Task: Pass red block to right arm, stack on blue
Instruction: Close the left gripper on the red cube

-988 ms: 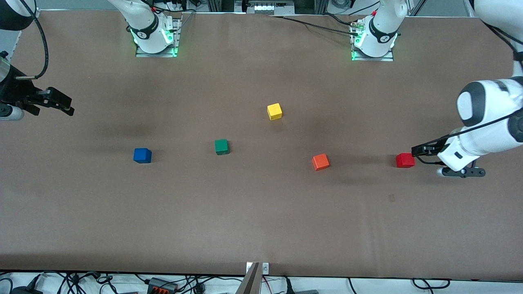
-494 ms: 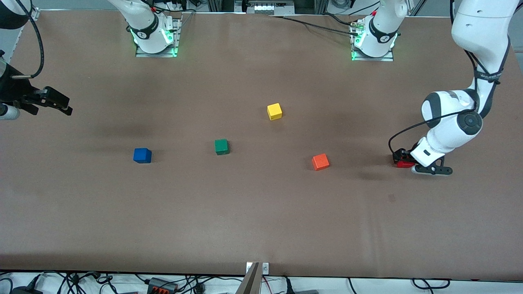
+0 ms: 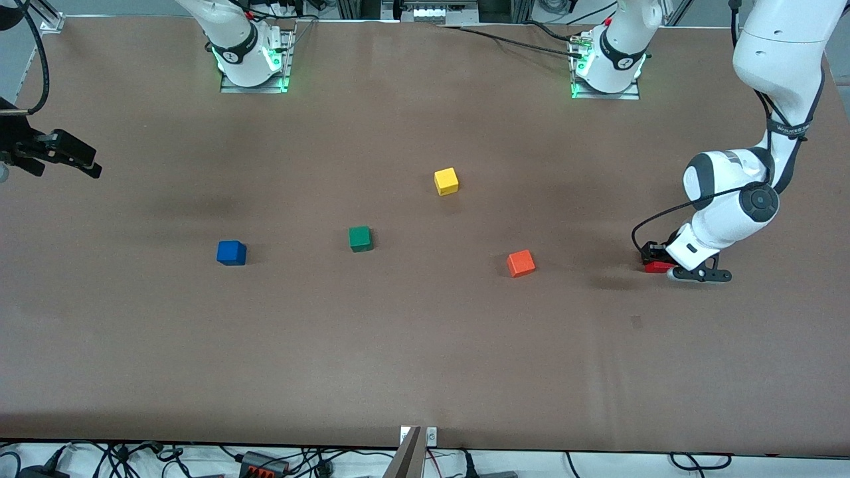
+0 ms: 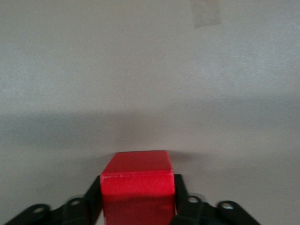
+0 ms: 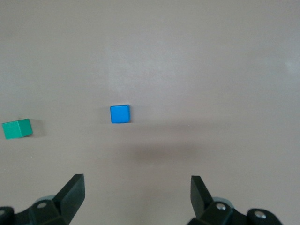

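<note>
The red block (image 3: 657, 267) sits on the table at the left arm's end. My left gripper (image 3: 653, 259) is down on it, and only a strip of red shows under the wrist. In the left wrist view the red block (image 4: 137, 176) fills the gap, with a black finger (image 4: 93, 197) pressed flat on each side. The blue block (image 3: 231, 253) sits on the table toward the right arm's end. My right gripper (image 3: 87, 166) hangs open and empty at that end's edge, apart from the blue block (image 5: 120, 114), its jaws wide (image 5: 137, 190).
A green cube (image 3: 360, 238) lies beside the blue block toward the middle; it also shows in the right wrist view (image 5: 17, 128). A yellow cube (image 3: 446, 180) lies farther from the front camera. An orange-red cube (image 3: 521, 263) lies between the green cube and the red block.
My left gripper swung over and came down around the red block, then closed on its sides. My right gripper drifted toward the table's edge and the robots' side.
</note>
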Tool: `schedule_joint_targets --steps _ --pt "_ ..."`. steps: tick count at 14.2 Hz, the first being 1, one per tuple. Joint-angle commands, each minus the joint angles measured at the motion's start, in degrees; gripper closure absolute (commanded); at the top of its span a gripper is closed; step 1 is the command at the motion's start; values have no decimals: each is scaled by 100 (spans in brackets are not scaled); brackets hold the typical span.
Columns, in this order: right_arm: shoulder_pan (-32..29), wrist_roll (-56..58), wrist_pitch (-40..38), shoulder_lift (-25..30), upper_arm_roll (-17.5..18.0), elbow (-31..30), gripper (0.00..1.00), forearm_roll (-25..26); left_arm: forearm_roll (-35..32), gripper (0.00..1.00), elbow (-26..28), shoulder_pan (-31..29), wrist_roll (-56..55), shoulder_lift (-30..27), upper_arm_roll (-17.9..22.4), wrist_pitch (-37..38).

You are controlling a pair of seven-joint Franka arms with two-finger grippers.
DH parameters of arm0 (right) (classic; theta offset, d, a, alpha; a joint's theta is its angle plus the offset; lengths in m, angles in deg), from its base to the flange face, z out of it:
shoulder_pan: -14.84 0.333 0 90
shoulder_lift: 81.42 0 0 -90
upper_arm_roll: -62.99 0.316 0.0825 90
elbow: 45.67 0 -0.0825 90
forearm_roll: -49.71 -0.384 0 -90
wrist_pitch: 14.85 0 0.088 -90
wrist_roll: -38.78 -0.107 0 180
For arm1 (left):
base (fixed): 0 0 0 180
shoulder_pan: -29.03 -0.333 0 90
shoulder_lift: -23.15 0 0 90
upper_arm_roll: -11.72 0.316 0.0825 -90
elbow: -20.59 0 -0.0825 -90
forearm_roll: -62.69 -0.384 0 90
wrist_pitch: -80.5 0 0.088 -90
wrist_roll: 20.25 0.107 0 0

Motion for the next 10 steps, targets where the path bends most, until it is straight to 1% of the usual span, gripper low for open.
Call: schedule_joint_targets --steps 1,4,5,6,8,10 --pt "-27 40 -204 31 9 45 0 54 -71 82 -2 -61 58 -70 -44 0" --pt "-36 5 -293 31 9 45 0 19 -70 86 -106 -52 83 -421 -123 342" --pt "-36 13 -293 31 9 45 0 19 -70 87 -290 -52 84 -562 -237 796" --pt "-36 22 -293 31 9 45 0 19 -70 87 -596 -52 92 -641 -299 1349" --pt "-36 39 -293 23 9 46 0 19 -70 87 -1264 -8 328 -625 -317 2439" --pt "-36 40 -293 31 9 45 0 19 -70 87 -1801 9 610 -642 -386 3222"
